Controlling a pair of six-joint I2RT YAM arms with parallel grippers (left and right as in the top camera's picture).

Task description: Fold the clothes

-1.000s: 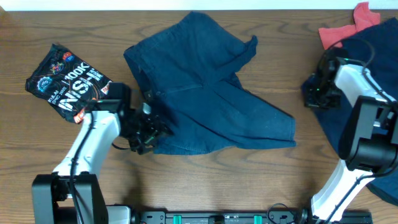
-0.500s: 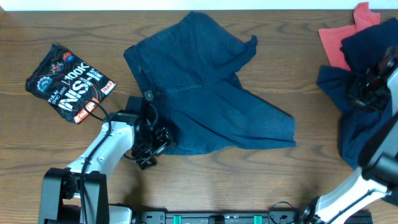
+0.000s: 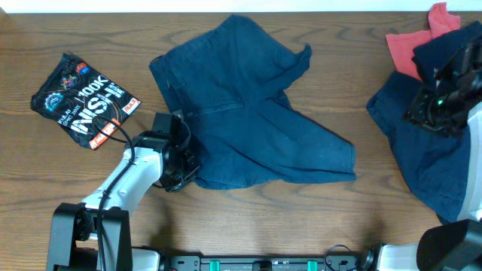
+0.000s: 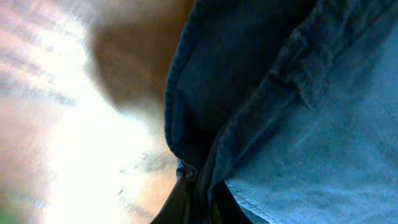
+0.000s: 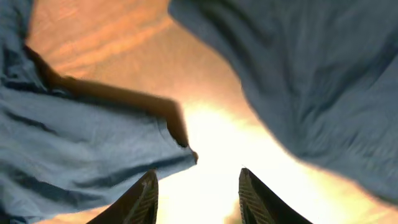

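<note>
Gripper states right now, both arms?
Left gripper: closed, pinching the edge of the denim shorts.
Right gripper: open, holding nothing.

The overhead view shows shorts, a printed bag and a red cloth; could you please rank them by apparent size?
1. shorts
2. bag
3. red cloth, though it is partly covered

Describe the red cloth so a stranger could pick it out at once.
On the wooden table, look past the blue shorts in the middle to the top right corner of the overhead view, where a dark blue heap lies. The red cloth peeks out at that heap's upper left edge, the only red thing among blue garments.
</note>
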